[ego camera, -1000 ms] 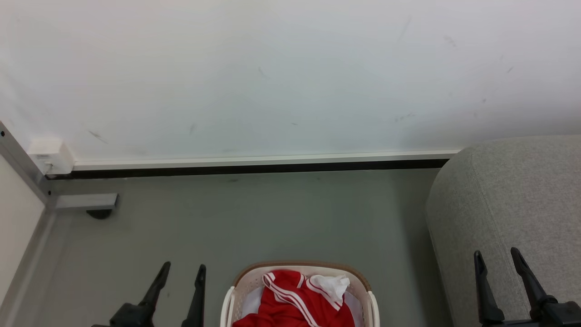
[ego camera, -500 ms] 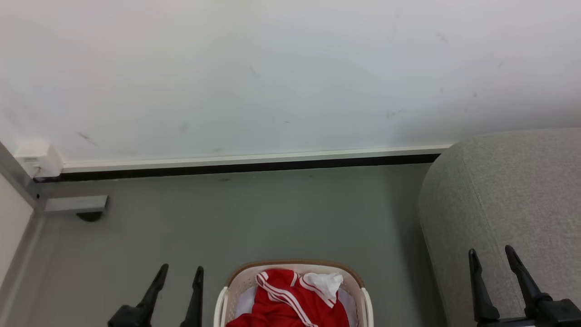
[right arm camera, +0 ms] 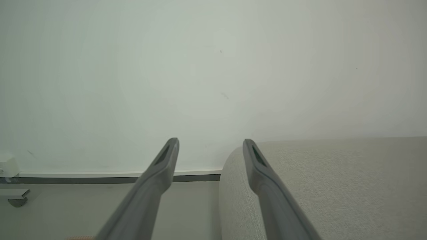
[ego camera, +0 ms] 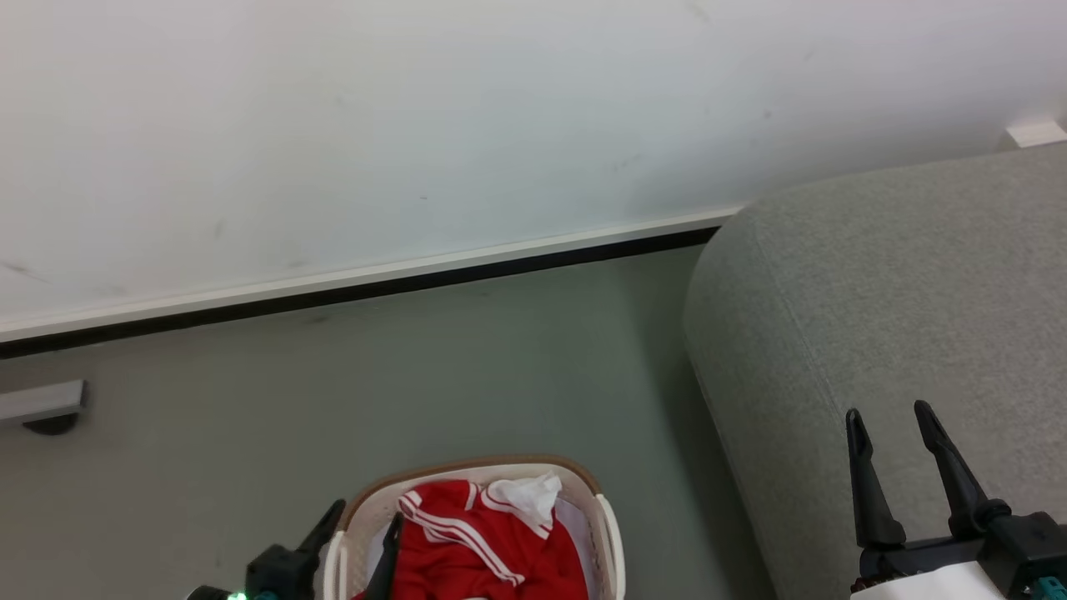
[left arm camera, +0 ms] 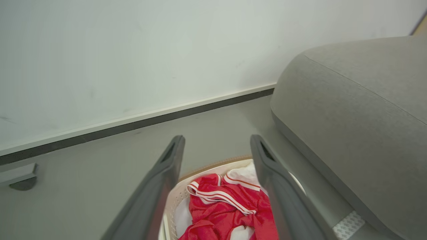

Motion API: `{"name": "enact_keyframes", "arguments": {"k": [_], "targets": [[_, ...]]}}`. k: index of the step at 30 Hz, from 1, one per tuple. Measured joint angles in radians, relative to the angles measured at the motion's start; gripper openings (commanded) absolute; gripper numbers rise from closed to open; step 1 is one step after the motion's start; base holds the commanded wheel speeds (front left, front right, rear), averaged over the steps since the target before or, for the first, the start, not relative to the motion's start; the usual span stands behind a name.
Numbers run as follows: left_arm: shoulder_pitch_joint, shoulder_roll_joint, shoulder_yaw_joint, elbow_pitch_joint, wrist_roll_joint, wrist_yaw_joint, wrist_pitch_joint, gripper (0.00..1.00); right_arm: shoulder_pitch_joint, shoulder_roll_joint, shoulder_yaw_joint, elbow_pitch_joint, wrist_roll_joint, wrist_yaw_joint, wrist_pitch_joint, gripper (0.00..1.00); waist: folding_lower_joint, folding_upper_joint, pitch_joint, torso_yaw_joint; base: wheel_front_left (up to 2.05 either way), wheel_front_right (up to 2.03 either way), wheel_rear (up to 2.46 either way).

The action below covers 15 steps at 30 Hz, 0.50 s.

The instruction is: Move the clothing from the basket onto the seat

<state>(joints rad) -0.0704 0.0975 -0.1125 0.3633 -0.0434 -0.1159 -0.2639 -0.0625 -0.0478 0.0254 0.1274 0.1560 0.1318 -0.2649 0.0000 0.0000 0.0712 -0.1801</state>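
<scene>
The basket (ego camera: pixel 608 521), cream-white with a brown rim, stands on the floor at the bottom of the head view. In it lies the clothing (ego camera: pixel 479 554), red fabric with white stripes and a white piece on top. My left gripper (ego camera: pixel 367 515) is open at the basket's left rim, one finger outside it and one over the inside. From the left wrist, the clothing (left arm camera: pixel 223 208) and basket (left arm camera: pixel 176 196) show between the open fingers of my left gripper (left arm camera: pixel 217 138). My right gripper (ego camera: pixel 888 411) hangs open over the grey seat (ego camera: pixel 900 283), holding nothing. In its own wrist view, my right gripper (right arm camera: pixel 210 140) points at the wall above the seat (right arm camera: pixel 333 183).
A white wall with a pale baseboard (ego camera: pixel 375 279) and a dark strip runs behind the grey floor (ego camera: pixel 417 383). A grey metal foot (ego camera: pixel 42 406) juts in at the left. The seat stands close to the basket's right side.
The head camera has turned, shifting the whole picture left and tilting it. Relative to the basket, my left gripper has come from beside it to astride its left rim. Both grippers stay open.
</scene>
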Motion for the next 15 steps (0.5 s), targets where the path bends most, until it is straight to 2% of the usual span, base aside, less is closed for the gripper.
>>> {"name": "enact_keyframes", "arguments": {"k": [9, 15], "targets": [[-0.163, 0.054, -0.159, 0.272, 0.03, -0.012, 0.081, 1.0, -0.04, -0.001, 0.021, -0.031, 0.027, 0.0, 0.0, 1.0, 0.0001, 0.0, 0.069, -0.104, 0.0, 0.0, 0.0], [-0.261, 0.054, -0.301, 0.425, 0.018, -0.013, 0.142, 1.0, -0.075, -0.001, 0.034, -0.053, 0.045, 0.0, 0.0, 1.0, 0.0001, 0.0, 0.146, -0.152, 0.0, 0.0, 0.0]]}}
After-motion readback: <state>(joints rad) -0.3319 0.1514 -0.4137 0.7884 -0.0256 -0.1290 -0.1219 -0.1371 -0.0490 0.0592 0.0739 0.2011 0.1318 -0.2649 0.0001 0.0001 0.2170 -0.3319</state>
